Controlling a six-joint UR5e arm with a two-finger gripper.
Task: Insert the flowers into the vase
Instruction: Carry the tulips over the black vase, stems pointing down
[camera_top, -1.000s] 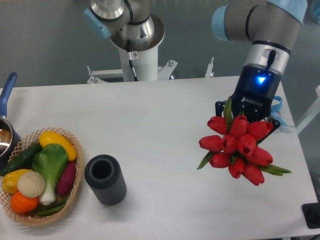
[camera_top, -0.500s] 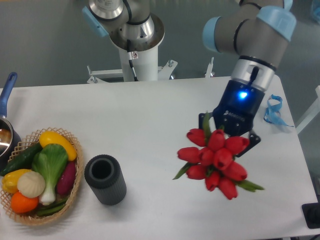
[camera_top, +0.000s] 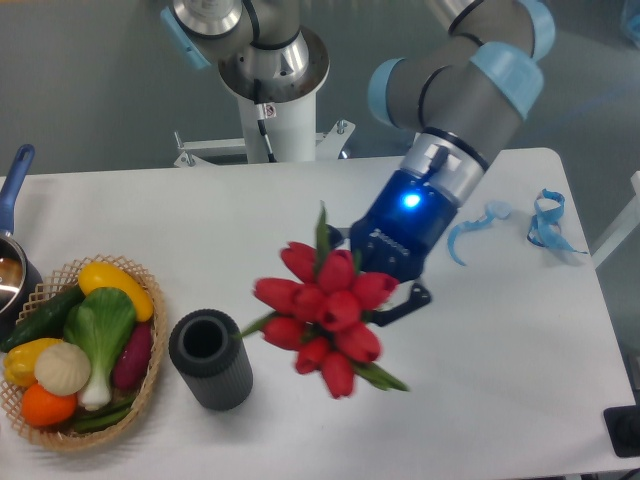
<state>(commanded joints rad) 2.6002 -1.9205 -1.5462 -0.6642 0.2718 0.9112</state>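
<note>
Your end effector (camera_top: 372, 285) pinches the red tulips (camera_top: 323, 311) mid-frame, blooms just right of the ribbed grey vase (camera_top: 211, 359).

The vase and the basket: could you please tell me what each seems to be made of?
The vase looks like matte dark grey plastic or rubber: ribbed sides, no shine. The basket looks like woven wicker: tan strands cross along its rim.
</note>
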